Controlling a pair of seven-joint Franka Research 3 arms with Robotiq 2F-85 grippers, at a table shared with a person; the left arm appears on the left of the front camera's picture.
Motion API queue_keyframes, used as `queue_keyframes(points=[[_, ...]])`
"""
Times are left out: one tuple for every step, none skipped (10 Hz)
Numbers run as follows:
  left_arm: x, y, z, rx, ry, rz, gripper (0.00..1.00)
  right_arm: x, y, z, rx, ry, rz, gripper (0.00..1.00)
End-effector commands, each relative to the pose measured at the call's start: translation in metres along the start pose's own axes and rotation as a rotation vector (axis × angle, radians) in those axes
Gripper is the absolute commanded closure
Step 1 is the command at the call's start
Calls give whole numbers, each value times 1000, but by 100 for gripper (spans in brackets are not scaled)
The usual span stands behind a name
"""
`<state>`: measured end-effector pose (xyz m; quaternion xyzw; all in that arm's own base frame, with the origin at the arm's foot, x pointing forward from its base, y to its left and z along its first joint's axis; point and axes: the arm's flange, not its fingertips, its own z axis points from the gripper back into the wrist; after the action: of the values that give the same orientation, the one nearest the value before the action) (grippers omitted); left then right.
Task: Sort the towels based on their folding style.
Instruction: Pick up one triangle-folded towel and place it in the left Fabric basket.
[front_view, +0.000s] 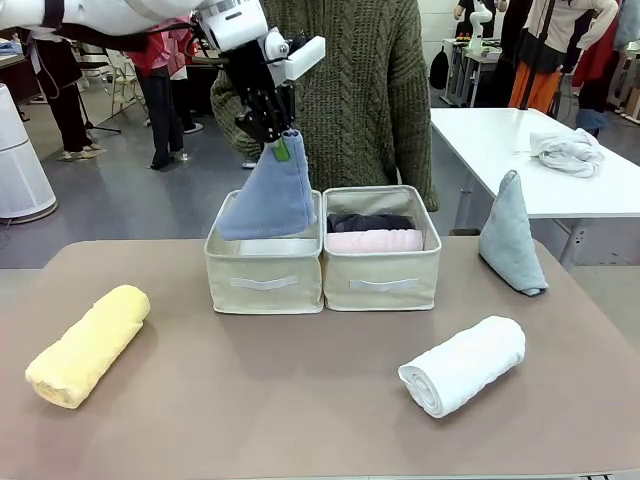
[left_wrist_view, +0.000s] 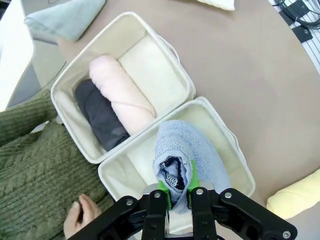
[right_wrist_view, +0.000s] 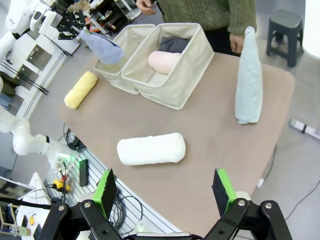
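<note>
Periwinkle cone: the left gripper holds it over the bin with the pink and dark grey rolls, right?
No. The left gripper holds the periwinkle cone over the neighbouring bin; the pink roll and dark grey roll lie in the other bin, as the left wrist view shows.

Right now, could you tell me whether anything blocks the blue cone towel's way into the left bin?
Nothing visible does. The left gripper holds the periwinkle cone towel over the left bin, whose floor looks bare; the pink roll and dark grey roll lie in the right bin.
</note>
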<state>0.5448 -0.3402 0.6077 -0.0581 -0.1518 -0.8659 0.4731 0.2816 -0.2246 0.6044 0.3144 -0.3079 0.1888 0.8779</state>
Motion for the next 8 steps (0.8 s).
queue_keyframes(points=[[1,-4,-9,-5,-52,-28,85,0,1,-1,17,-14,7,0],[1,-6,-16,-26,-49,-31,85,0,1,-1,17,-14,7,0],[-2,-8,-23,-48,-39,-33,85,0,1,-1,17,-14,7,0],[-4,-9,-32,-69,-36,-26,85,0,1,-1,17,-14,7,0],[-5,-11,-38,-81,-33,-26,85,0,1,-1,17,-14,7,0],[-6,-12,-42,-93,-29,-32,85,0,1,-1,17,-14,7,0],[-7,-12,-47,-109,-29,-37,85,0,1,-1,17,-14,7,0],[-6,-14,-56,-124,-32,-40,85,0,1,-1,17,-14,7,0]])
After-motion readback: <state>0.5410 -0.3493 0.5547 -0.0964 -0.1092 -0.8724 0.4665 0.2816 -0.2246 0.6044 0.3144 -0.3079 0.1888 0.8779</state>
